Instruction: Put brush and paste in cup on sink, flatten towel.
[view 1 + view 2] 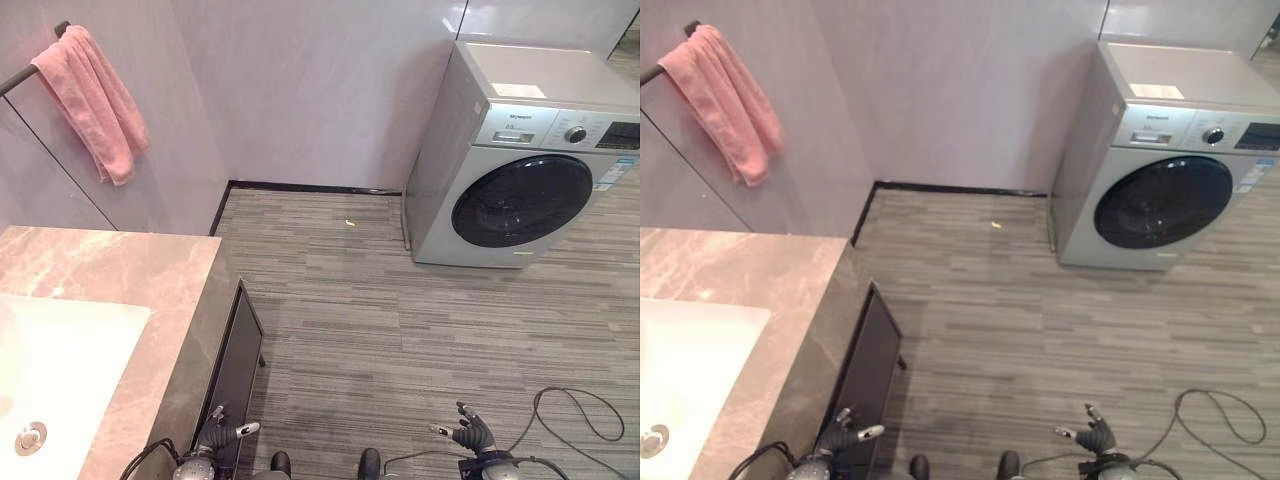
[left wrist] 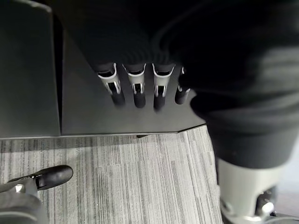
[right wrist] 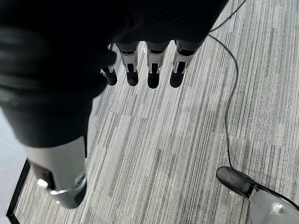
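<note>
Both robot hands, left (image 1: 218, 432) and right (image 1: 470, 434), hung low with relaxed fingers, holding nothing, probably idling since the pink towel (image 1: 92, 98) was bunched on its rail, well apart

The left hand (image 2: 154, 51) hangs with its dark ribbed cover across the upper part of the frame and its silver, dark-tipped fingers (image 2: 138, 91) in a row, straight and relaxed, holding nothing. Just beyond the fingers stands a flat black cabinet panel (image 2: 84, 112), with a second dark panel (image 2: 25, 70) beside it, a narrow seam between them. Below the panels runs grey striped plank floor (image 2: 140, 182).
</note>
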{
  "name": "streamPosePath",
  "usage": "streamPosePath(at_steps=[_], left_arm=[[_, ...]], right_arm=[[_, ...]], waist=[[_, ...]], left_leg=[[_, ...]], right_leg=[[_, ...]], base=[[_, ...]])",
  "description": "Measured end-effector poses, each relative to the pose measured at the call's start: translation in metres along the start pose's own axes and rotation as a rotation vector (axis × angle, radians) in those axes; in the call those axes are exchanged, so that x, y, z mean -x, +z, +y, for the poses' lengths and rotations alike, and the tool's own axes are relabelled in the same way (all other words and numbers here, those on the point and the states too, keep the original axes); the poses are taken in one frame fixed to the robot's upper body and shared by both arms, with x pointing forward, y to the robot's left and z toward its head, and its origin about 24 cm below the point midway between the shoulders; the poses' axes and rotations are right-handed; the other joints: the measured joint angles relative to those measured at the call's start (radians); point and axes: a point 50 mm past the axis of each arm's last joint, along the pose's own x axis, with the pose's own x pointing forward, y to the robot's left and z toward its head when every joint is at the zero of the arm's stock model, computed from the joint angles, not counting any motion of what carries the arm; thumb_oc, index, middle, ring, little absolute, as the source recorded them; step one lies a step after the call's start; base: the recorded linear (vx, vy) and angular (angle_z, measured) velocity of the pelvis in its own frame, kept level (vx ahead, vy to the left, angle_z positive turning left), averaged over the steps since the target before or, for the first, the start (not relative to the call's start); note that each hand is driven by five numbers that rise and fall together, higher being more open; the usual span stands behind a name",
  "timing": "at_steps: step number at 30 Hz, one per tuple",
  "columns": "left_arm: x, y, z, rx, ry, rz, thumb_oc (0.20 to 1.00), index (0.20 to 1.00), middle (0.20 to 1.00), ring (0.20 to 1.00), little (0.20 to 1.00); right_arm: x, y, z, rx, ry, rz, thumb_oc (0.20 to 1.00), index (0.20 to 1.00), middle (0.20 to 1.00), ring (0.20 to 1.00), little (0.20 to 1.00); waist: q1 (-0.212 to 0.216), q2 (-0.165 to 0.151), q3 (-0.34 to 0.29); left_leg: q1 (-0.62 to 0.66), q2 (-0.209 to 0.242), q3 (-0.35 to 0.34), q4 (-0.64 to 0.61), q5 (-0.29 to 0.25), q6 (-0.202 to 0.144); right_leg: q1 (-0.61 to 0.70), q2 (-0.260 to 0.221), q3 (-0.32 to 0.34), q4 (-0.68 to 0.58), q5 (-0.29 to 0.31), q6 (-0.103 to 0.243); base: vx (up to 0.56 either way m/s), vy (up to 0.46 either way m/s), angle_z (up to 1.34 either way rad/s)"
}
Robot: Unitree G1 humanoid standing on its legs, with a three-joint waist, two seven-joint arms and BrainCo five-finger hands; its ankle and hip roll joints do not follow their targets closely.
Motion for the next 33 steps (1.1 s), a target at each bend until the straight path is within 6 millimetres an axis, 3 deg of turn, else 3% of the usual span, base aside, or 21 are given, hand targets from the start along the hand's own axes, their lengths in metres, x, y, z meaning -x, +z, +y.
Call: streamPosePath(at_steps=[7,10,14,18,24,30,33], left_arm=[[-0.005,0.013,-0.001,-0.053,0.016,-0.040,1.000,1.000,1.000,1.000,1.000],[-0.005,0.027,-0.001,-0.065,0.021,-0.107,1.000,1.000,1.000,1.000,1.000],[-0.010,0.055,0.000,-0.060,0.032,-0.203,1.000,1.000,1.000,1.000,1.000],[-0.012,0.051,0.004,-0.072,0.049,-0.177,1.000,1.000,1.000,1.000,1.000],[-0.013,0.051,0.009,-0.071,0.060,-0.171,1.000,1.000,1.000,1.000,1.000],[-0.016,0.048,0.013,-0.008,0.083,-0.135,1.000,1.000,1.000,1.000,1.000],[-0.019,0.055,0.013,0.004,0.087,-0.146,1.000,1.000,1.000,1.000,1.000]], right_arm=[[-0.005,0.010,0.001,-0.030,-0.003,-0.020,1.000,1.000,1.000,1.000,1.000],[-0.006,0.020,0.002,-0.036,0.003,-0.064,1.000,1.000,1.000,1.000,1.000],[-0.012,0.040,0.002,-0.078,0.000,-0.118,1.000,1.000,1.000,1.000,1.000],[-0.014,0.040,0.003,-0.080,-0.005,-0.109,1.000,1.000,1.000,1.000,1.000],[-0.012,0.037,0.007,-0.087,0.003,-0.100,1.000,1.000,1.000,1.000,1.000],[-0.011,0.033,0.009,-0.087,-0.002,-0.091,1.000,1.000,1.000,1.000,1.000],[-0.009,0.027,0.007,-0.081,-0.018,-0.077,1.000,1.000,1.000,1.000,1.000]], waist=[[-0.006,0.016,0.006],[-0.008,0.014,0.034],[-0.011,0.002,0.098],[-0.012,-0.025,0.115],[-0.019,-0.027,0.117],[-0.028,-0.021,0.110],[-0.030,-0.030,0.107]], left_leg=[[0.001,0.005,0.003,0.007,-0.001,-0.001],[-0.023,0.005,0.002,0.064,-0.022,-0.006],[-0.093,0.006,-0.002,0.173,-0.061,-0.004],[-0.104,-0.001,-0.003,0.225,-0.099,0.005],[-0.104,-0.005,-0.003,0.262,-0.120,0.004],[-0.126,0.028,-0.010,0.316,-0.125,-0.035],[-0.216,0.021,-0.035,0.456,-0.040,-0.081]], right_leg=[[-0.002,0.005,0.003,0.007,-0.001,-0.003],[-0.015,0.002,0.004,0.041,-0.012,-0.009],[-0.116,-0.021,0.005,0.225,-0.090,-0.015],[-0.171,-0.057,0.012,0.368,-0.170,-0.020],[-0.197,-0.067,0.025,0.455,-0.225,-0.030],[-0.190,-0.032,0.019,0.456,-0.248,-0.055],[-0.177,-0.033,0.012,0.428,-0.251,-0.067]], base=[[-0.01,0.002,-0.01],[-0.11,-0.005,-0.02],[0.00,-0.004,0.01],[0.04,-0.007,0.02],[0.05,-0.091,-0.02],[0.06,-0.170,0.01],[0.07,-0.086,0.26]])
